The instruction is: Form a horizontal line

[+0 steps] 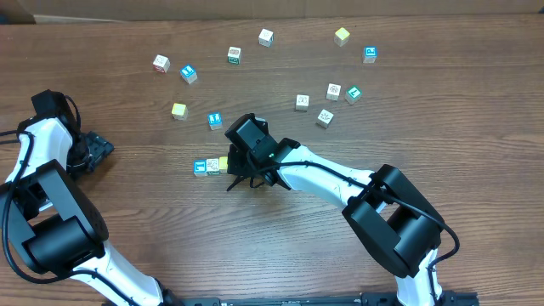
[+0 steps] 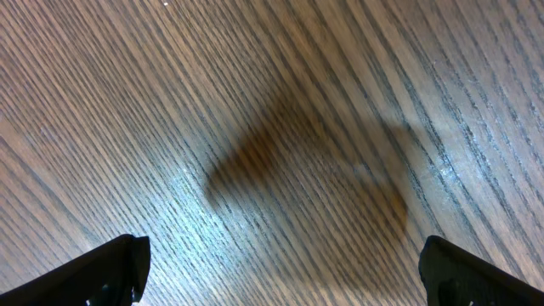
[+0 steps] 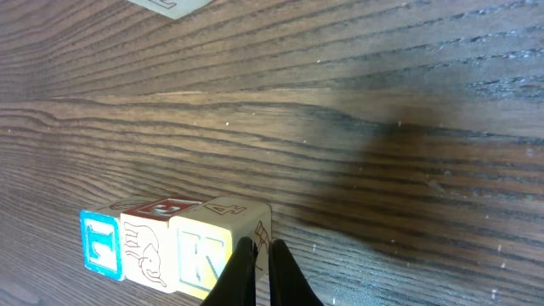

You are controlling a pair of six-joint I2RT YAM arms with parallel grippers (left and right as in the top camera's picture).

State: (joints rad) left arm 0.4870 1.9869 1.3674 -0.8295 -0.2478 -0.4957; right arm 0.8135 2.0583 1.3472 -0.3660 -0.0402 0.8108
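Note:
A short row of cubes lies left of centre in the overhead view: a blue-faced cube (image 1: 200, 167), a white printed cube (image 1: 212, 166) and a pale yellow cube (image 1: 223, 162), touching side by side. The right wrist view shows the same blue (image 3: 100, 245), white elephant-marked (image 3: 144, 248) and yellow N cubes (image 3: 204, 255). A fourth cube of the row does not show. My right gripper (image 1: 235, 167) (image 3: 263, 268) is shut and empty, its tips against the yellow cube's right end. My left gripper (image 1: 99, 150) (image 2: 285, 272) is open over bare wood at the far left.
Several loose cubes lie scattered across the back of the table, among them a yellow one (image 1: 178, 110), a blue one (image 1: 215, 120), a white one (image 1: 302, 102) and a blue one (image 1: 370, 53). The right arm (image 1: 340, 183) stretches across the middle.

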